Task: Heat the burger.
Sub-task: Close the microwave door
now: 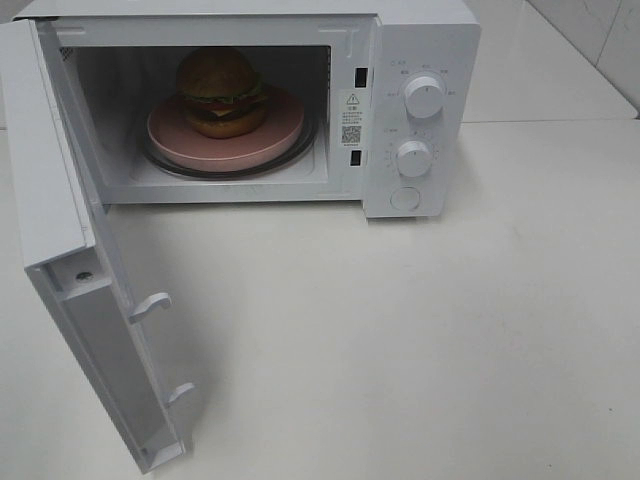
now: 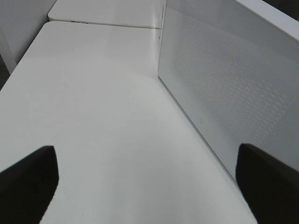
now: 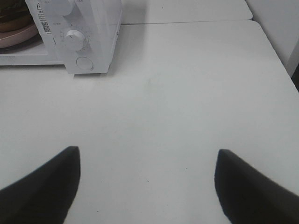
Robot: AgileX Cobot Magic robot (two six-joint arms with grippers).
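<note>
Burger (image 1: 220, 92) is sitting inside the microwave (image 1: 430, 40), its door (image 1: 60, 180) waiting to be shut, while left gripper (image 2: 145, 154) and right gripper (image 3: 147, 151) (jaws spread, empty) are hovering over the counter (image 1: 400, 330).

Bright, even, diffuse light, a faint soft shadow beside the microwave door (image 1: 100, 340), wrist views slightly soft.
</note>
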